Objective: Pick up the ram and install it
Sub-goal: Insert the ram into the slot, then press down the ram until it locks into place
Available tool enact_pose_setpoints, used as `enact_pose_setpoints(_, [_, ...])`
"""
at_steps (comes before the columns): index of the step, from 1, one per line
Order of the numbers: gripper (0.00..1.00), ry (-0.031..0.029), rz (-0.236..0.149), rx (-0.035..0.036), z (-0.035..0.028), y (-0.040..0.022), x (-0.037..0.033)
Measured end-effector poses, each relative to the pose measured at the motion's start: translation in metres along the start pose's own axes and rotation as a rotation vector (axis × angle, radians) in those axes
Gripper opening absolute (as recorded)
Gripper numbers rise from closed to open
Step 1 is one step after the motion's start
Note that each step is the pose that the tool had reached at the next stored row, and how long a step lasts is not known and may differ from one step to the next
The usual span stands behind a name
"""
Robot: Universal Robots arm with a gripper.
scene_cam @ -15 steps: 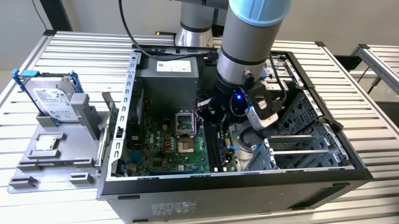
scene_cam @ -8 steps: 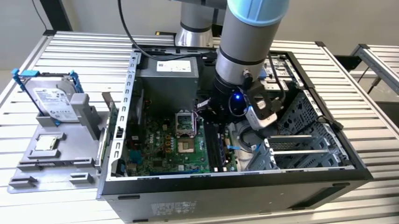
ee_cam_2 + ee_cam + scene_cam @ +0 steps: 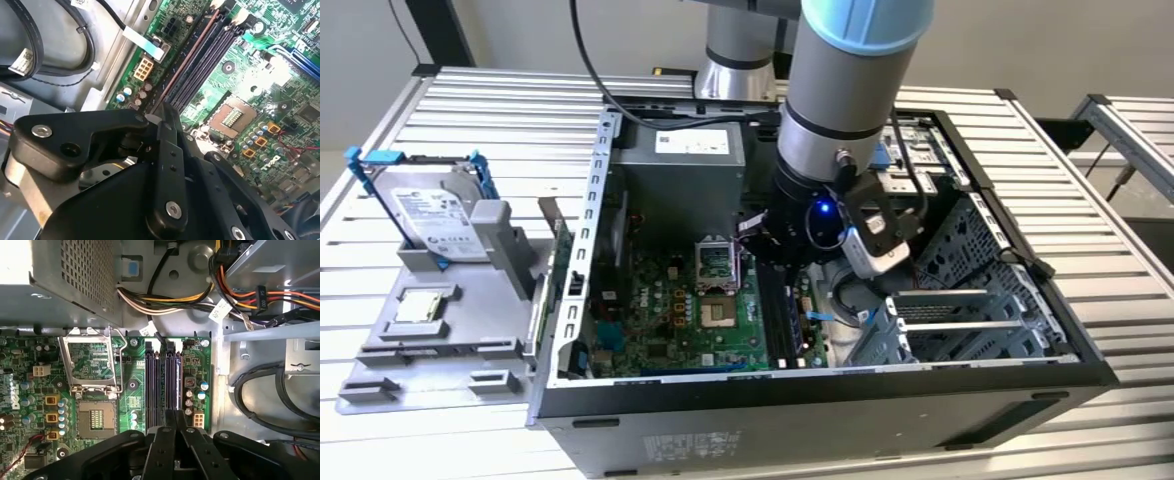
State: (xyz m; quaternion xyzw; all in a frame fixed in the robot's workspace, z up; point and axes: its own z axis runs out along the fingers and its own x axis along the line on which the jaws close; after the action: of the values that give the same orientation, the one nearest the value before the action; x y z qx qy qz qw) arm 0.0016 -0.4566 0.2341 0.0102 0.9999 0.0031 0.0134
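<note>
Slatted metal counter [image 3: 494, 110] carries an open desktop computer case [image 3: 854, 400] lying on its side, with a grey holder tray [image 3: 434, 335] just beside it toward the exterior view's left. You see a silver hard drive in a blue bracket [image 3: 434, 205] standing upright in that tray, and a small square silver chip [image 3: 424, 306] lying flat in a pocket nearer the tray's front.

Inside the case lies the green motherboard [image 3: 680, 320], with its open processor socket [image 3: 95, 417] and a bank of long black memory slots [image 3: 162, 385] side by side. Your robot arm [image 3: 847, 90] reaches down into the case, and the claw [image 3: 172, 422] sits low over the middle of those slots.

Judging the task: the pickup looks done, since no memory stick rests in the tray. In the second wrist view a thin, dark strip with a reddish-brown edge, apparently the ram [image 3: 187, 60], runs along one slot away from the claw, lying in line with it. Whether it is fully seated and latched cannot be told; the white latches [image 3: 156, 346] at the far end of the slots are visible, but their position is unclear.

As for the claw, its black fingers [image 3: 167, 432] come together to a narrow point with little or no gap between them, drawn closed directly above the slot line. They seem to pinch or press the middle of the stick, though the contact itself is hidden behind the claw body.
</note>
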Motion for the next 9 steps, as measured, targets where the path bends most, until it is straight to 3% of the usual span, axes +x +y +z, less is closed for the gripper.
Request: enact_pose_setpoints(9, [0.0,-0.0001,-0.002,0.0,-0.0001,-0.0001,0.0021])
